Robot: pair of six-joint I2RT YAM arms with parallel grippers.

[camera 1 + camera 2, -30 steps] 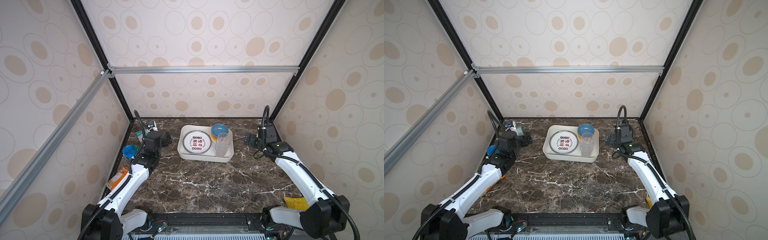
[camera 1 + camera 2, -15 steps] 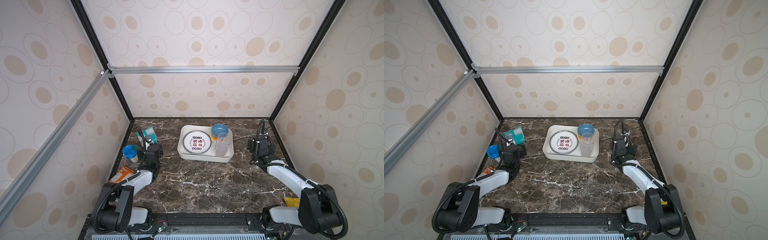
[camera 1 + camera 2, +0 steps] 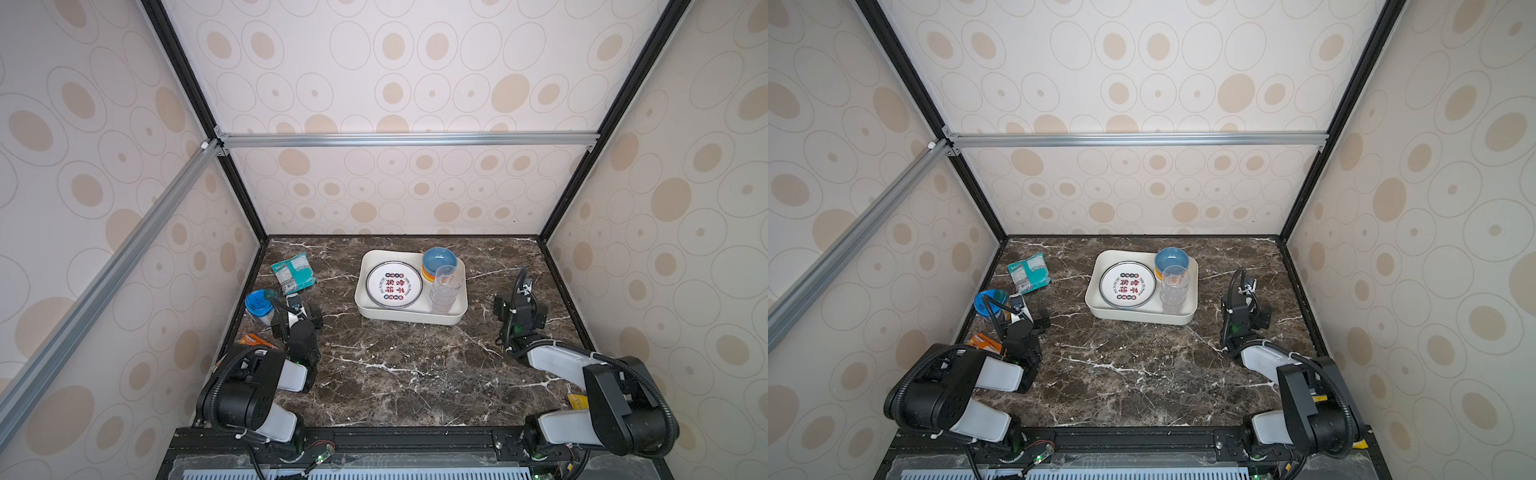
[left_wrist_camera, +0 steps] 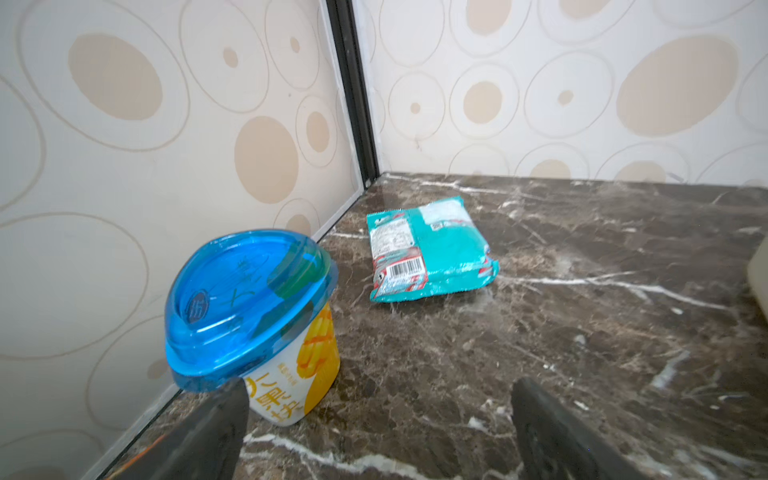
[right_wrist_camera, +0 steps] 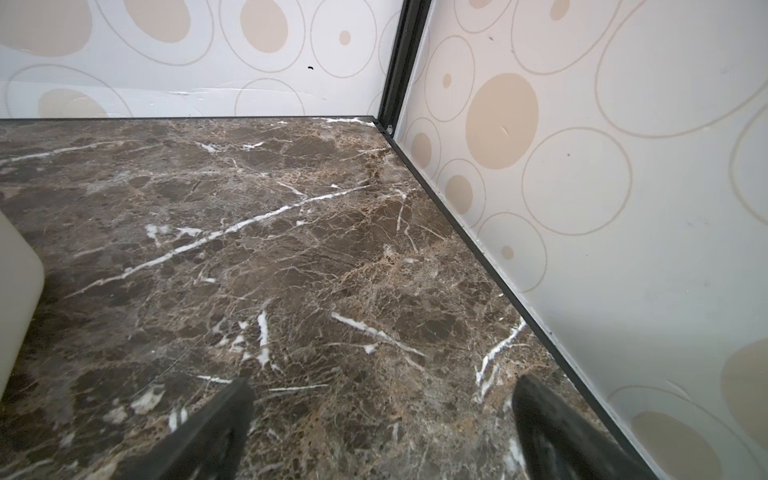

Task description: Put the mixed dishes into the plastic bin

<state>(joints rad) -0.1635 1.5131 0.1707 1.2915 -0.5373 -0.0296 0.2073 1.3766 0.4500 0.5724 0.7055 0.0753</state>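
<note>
Plate [image 3: 394, 286] in bin [image 3: 409, 318]: likely stiff, slick, breakable; grip by rim. Cup stack [image 3: 445, 289] likely light, flimsy. Left gripper [image 4: 378, 388], right gripper [image 5: 384, 384]: fingers spread, empty.

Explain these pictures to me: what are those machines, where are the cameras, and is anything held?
Two robot arms stand at the near edge of the marble table. Two pictures look down from above; two come from cameras on the arms' wrists. The left gripper and right gripper, two-fingered pincers, are open and empty. The plastic bin holds a plate, stacked bowls and clear cups. Outside it sit a blue-lidded cup and a teal snack packet.
</note>
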